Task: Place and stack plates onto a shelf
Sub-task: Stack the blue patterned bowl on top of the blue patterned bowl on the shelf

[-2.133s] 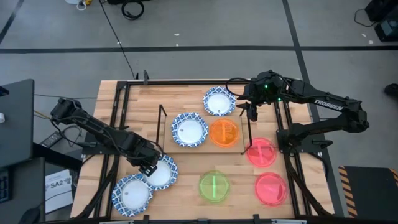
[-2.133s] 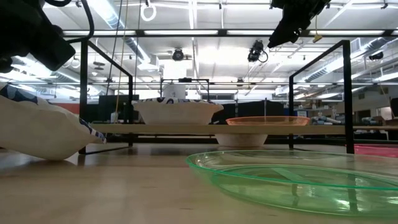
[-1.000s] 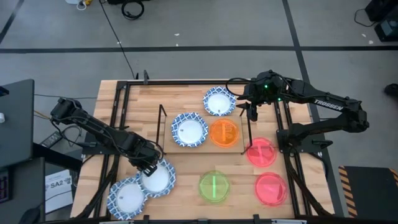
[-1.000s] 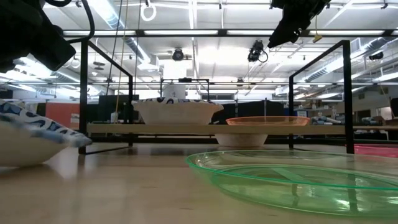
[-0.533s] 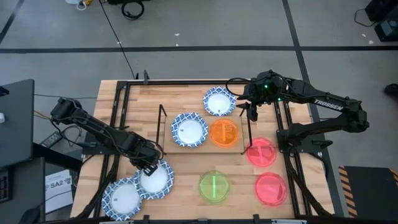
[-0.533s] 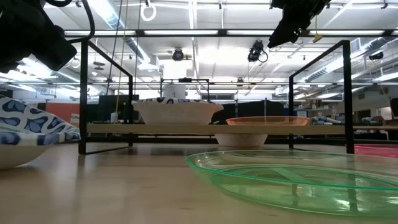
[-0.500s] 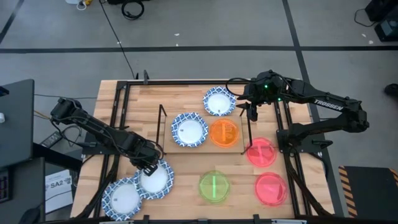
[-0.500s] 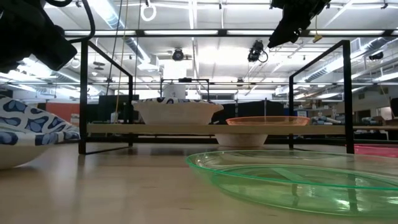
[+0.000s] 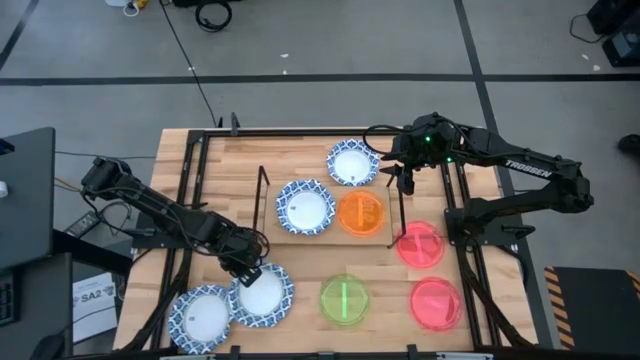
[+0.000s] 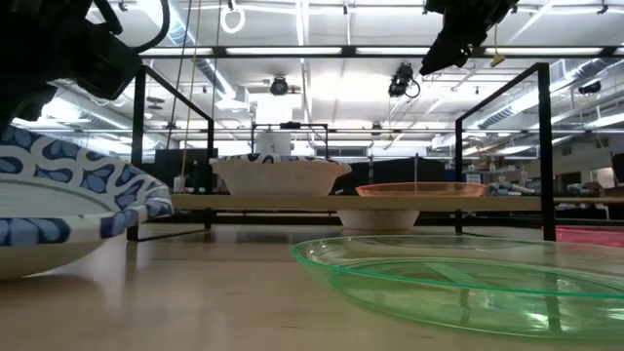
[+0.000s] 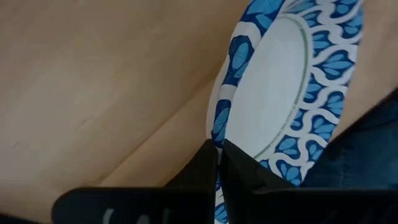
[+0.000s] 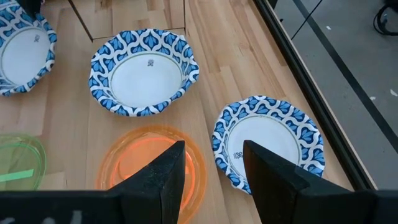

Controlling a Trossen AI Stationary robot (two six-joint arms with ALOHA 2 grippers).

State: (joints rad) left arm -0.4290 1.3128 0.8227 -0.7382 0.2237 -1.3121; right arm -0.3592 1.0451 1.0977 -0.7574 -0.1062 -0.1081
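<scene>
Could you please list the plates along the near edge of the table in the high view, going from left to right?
Blue-rimmed white plate → second blue-rimmed white plate, with the left hand shut on its rim → green plate → red-pink plate.

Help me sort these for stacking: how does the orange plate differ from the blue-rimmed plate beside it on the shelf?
The orange plate is see-through and plain; the blue-rimmed plate is opaque white with a patterned rim. In the low view the orange one sits shallower, the blue-rimmed one deeper. Both are round, similar in width, and lie upright on the shelf.
</scene>
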